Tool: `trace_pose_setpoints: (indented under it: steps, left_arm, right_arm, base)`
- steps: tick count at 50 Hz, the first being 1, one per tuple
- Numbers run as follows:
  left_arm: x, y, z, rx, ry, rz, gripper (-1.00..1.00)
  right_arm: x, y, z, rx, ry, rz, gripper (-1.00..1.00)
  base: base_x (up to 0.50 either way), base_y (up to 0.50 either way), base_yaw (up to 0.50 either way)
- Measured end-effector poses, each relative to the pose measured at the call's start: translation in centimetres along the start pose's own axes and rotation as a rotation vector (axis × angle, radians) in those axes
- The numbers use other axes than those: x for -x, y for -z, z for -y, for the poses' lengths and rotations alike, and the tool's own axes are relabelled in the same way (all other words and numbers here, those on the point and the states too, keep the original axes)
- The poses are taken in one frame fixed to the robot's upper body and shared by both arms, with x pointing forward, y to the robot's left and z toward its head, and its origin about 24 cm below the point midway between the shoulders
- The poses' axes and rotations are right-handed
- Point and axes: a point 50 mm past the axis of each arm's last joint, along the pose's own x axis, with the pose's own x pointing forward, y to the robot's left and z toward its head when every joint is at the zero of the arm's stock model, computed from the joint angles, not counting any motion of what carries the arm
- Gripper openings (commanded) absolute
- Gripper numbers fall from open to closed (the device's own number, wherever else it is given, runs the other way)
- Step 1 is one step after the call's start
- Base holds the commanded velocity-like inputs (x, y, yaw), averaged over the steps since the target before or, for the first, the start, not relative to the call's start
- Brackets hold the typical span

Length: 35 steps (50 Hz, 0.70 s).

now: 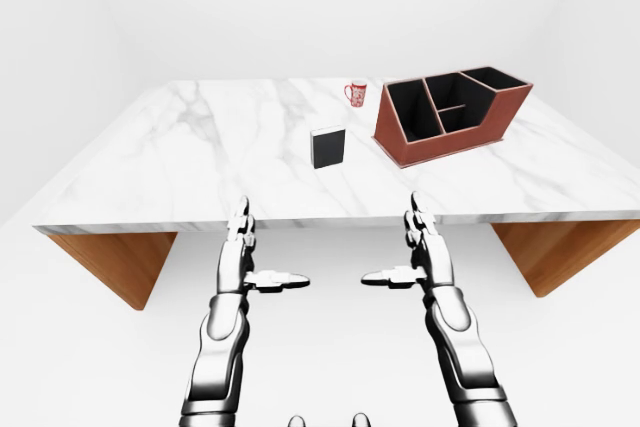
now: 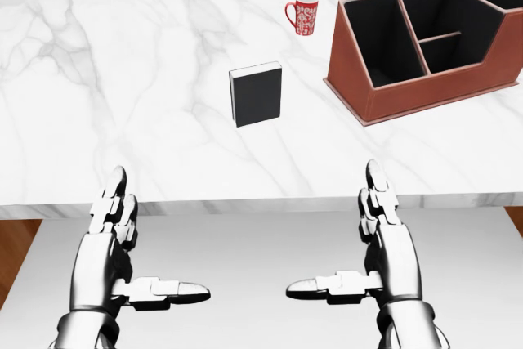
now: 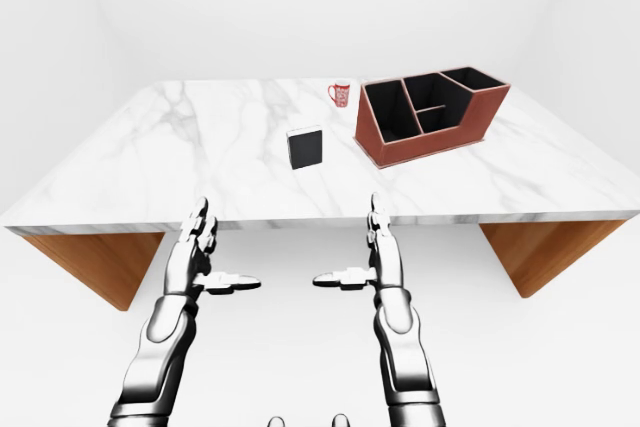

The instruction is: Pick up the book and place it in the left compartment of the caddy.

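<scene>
Marble surface (image 2: 122, 79): book (image 2: 257, 94) at 12 o'clock, caddy (image 2: 425, 91) at 2. My left hand (image 2: 122, 234), right hand (image 2: 380, 234) wide, empty. Mug beyond book, out of reach path.

A white marble counter (image 2: 122, 104) rests on brown wooden supports (image 1: 115, 262). A red mug (image 2: 304, 15) with a white pattern stands upright near the counter's far edge. The floor (image 1: 330, 347) is white.

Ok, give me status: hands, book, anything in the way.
Left hand and right hand open, short of the table edge. Book upright on table, untouched, left of caddy. Mug beyond; path clear.
</scene>
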Motion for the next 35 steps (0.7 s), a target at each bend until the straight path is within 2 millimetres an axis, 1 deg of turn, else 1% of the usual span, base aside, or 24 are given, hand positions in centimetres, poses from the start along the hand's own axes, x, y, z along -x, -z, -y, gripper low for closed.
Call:
trace_pose_setpoints:
  steps: [6,9,35]
  left_arm:
    - [0.0,-0.2,-0.4,0.003,0.0,-0.001,1.0]
    - [0.3,0.1,-0.6,0.005,-0.002,-0.013,1.0]
    - [0.5,-1.0,-0.8,0.023,0.008,0.005,1.0]
  right_arm:
    - [-0.1,-0.1,0.1,0.019,-0.004,0.001,1.0]
    - [0.1,0.2,0.2,0.029,-0.003,-0.009,1.0]
    - [-0.5,-0.2,0.2,0.067,-0.017,0.009,1.0]
  base:
    - [0.0,0.0,0.0]
    - [0.5,0.0,0.0]
    - [0.5,0.0,0.0]
